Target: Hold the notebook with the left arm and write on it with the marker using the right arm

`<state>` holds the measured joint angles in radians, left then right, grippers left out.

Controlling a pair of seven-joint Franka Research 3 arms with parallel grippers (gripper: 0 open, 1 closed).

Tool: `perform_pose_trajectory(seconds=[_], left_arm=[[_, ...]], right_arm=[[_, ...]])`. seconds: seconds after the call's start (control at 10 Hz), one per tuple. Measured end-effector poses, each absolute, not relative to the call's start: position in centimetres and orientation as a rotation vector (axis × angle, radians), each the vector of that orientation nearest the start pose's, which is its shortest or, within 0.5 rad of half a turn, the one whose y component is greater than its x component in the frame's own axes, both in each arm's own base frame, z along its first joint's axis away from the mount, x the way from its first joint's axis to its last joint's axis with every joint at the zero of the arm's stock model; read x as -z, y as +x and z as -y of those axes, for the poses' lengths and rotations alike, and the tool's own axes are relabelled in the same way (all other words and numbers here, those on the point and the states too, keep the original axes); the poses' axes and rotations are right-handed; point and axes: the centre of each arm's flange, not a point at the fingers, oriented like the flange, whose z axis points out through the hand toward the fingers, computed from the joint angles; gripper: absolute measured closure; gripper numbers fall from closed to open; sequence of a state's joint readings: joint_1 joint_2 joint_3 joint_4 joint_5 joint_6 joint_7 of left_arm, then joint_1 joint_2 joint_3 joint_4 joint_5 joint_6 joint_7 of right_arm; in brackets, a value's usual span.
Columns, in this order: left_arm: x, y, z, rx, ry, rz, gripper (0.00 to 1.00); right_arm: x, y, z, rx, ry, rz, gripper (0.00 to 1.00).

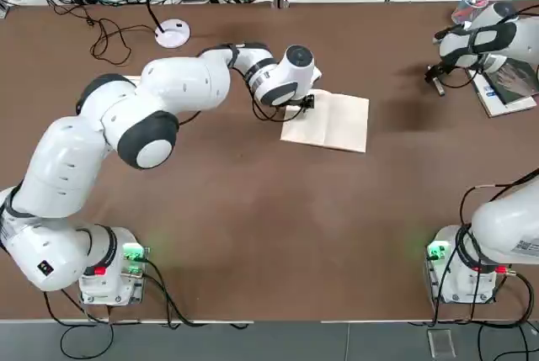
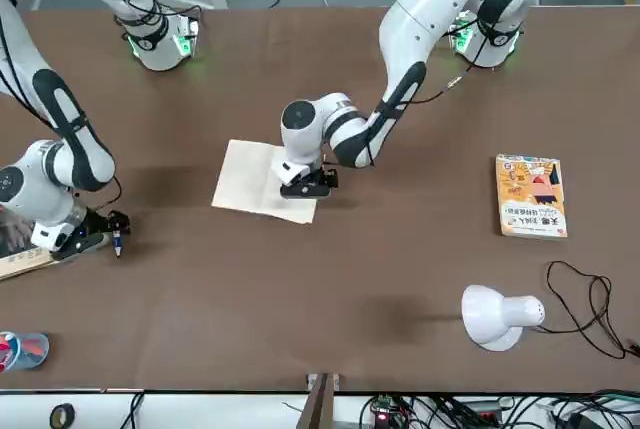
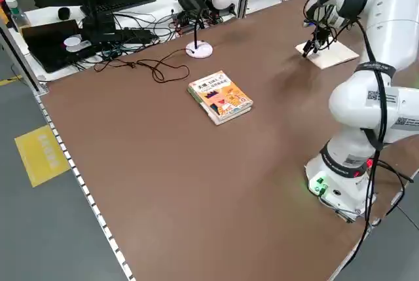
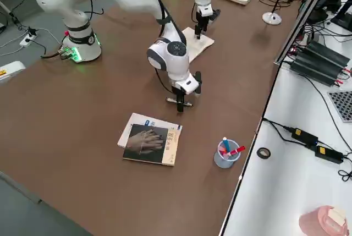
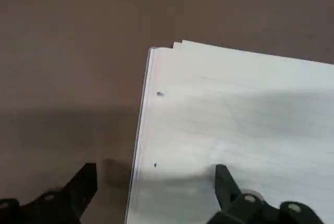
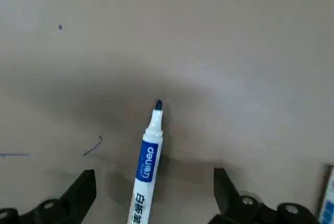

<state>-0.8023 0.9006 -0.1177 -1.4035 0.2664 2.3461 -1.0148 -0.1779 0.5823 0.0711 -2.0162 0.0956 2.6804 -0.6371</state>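
Observation:
The cream notebook (image 1: pixel 333 123) (image 2: pixel 255 181) lies open mid-table. My left gripper (image 1: pixel 305 104) (image 2: pixel 308 187) (image 5: pixel 154 177) is down at its far-left corner with jaws open, straddling the page edge: one finger over the page (image 5: pixel 235 119), the other over bare table. Far to the right, my right gripper (image 1: pixel 436 85) (image 2: pixel 100 232) (image 6: pixel 154 179) hangs low over bare table, away from the notebook. Its fingers stand wide apart. The marker (image 6: pixel 148 158) (image 2: pixel 117 243) stands between them, blue tip toward the table, touching neither fingertip; what holds it is hidden.
A dark-covered book (image 4: pixel 149 142) and a cup of pens (image 4: pixel 225 153) sit by the right arm. An orange-yellow book (image 2: pixel 530 196) and a white lamp (image 2: pixel 495 317) with its cable are on the left side. Short ink marks (image 6: pixel 93 145) show on the table.

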Motion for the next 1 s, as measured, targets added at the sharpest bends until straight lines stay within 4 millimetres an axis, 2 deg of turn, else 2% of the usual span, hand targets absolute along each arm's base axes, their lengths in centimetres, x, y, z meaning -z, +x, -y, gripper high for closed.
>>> perform_pose_trajectory(seconds=[0.6,0.7,0.9,1.0], left_arm=[[-16.89,46.07,56.99,0.178,-3.119,-0.064,0.0],[-16.89,46.07,56.99,0.178,-3.119,-0.064,0.0],[-16.89,46.07,56.99,0.178,-3.119,-0.064,0.0],[-16.89,46.07,56.99,0.179,-3.119,-0.065,0.0]], right_arm=[[-16.42,60.16,6.75,0.17,-3.02,0.65,0.05],[-16.5,60.21,6.82,0.175,-3.022,0.65,0.1],[-16.81,60.3,6.96,0.186,-3.025,0.648,0.3],[-16.98,60.34,6.91,0.189,-3.025,0.649,0.37]])
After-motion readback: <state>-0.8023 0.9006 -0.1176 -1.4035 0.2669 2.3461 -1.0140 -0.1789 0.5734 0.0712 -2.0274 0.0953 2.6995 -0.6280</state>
